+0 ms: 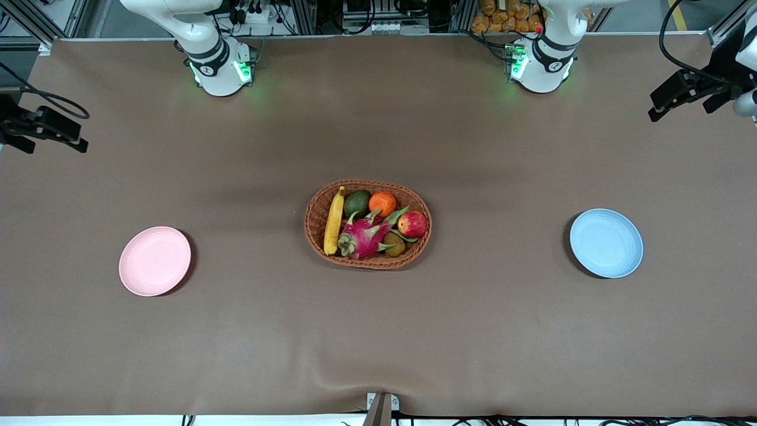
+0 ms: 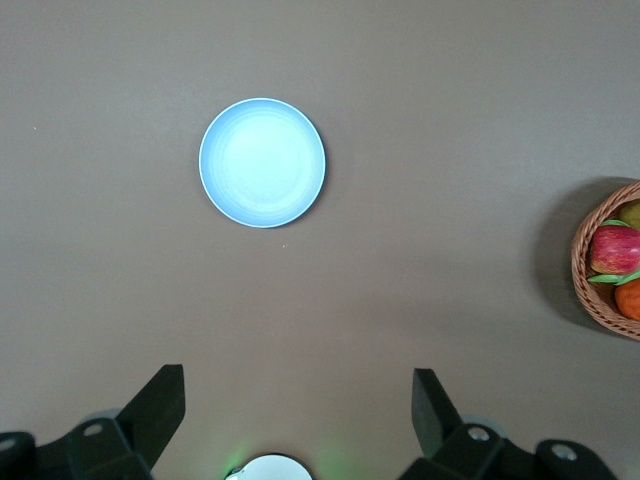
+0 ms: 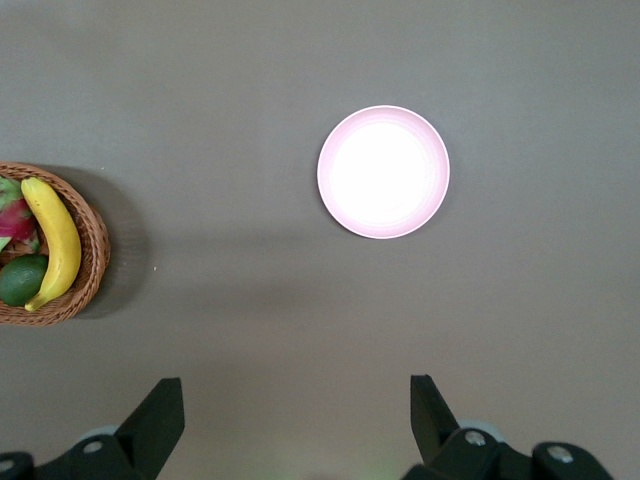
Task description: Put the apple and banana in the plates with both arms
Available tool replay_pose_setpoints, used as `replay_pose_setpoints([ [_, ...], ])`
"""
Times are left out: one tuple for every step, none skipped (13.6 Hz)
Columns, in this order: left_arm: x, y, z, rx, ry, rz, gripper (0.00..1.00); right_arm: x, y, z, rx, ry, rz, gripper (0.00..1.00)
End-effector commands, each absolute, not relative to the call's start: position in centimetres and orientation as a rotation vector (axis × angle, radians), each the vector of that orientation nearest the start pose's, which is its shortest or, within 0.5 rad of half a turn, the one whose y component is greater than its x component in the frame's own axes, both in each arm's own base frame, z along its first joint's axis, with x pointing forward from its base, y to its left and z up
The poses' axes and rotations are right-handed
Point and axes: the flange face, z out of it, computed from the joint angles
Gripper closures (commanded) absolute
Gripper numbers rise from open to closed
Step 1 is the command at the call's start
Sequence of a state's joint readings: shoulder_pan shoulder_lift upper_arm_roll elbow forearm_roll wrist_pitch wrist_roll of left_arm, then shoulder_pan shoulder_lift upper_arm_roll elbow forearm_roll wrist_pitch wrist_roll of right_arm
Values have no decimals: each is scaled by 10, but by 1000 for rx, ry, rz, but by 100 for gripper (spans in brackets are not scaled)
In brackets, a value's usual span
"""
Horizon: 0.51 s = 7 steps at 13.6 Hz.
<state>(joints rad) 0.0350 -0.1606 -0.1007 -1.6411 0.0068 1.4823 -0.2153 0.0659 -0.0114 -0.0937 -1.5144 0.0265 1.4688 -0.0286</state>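
The red apple (image 1: 412, 224) and the yellow banana (image 1: 334, 221) lie in the brown wicker basket (image 1: 316, 213) at the middle of the table. The pink plate (image 1: 155, 261) sits bare toward the right arm's end. The blue plate (image 1: 606, 242) sits bare toward the left arm's end. Both hands are in the front view. In the left wrist view my left gripper (image 2: 297, 372) is open and empty, high over the table near its base, with the blue plate (image 2: 262, 162) and the apple (image 2: 614, 249) below. My right gripper (image 3: 295, 381) is open and empty, high over the table, with the pink plate (image 3: 384, 172) and the banana (image 3: 55, 240) in sight.
The basket also holds a pink dragon fruit (image 1: 362, 236), an orange (image 1: 382, 203), a green avocado (image 1: 356, 203) and a kiwi (image 1: 393, 244). My black grippers hang in the air at the table's two ends (image 1: 44, 127) (image 1: 689, 89). The arm bases (image 1: 220, 68) (image 1: 539, 65) stand along the table's edge farthest from the front camera.
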Motion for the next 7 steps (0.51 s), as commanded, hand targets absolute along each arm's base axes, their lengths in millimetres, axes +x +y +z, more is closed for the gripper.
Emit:
replay_pose_setpoints([
  [495,-35,675,-3125,-210,6,0,543,-10,648,-3134,-58,50,0],
  [495,-35,677,-3125,-214,4,0,544,-1,649,-3134,-89,36,0],
  [495,-35,676,-3123,-210,8,0,545,3,652,-3136,-106,17,0],
  [495,-35,679,-3123,-210,-1,0,544,11,655,-3137,-144,3,0],
  [500,-36,678,-3127,-207,2,0,544,14,656,-3150,-167,-7,0],
  [502,-36,677,-3132,-206,5,0,545,14,657,-3151,-187,-9,0],
  [503,-38,674,-3132,-199,15,0,544,13,658,-3150,-199,-16,0],
])
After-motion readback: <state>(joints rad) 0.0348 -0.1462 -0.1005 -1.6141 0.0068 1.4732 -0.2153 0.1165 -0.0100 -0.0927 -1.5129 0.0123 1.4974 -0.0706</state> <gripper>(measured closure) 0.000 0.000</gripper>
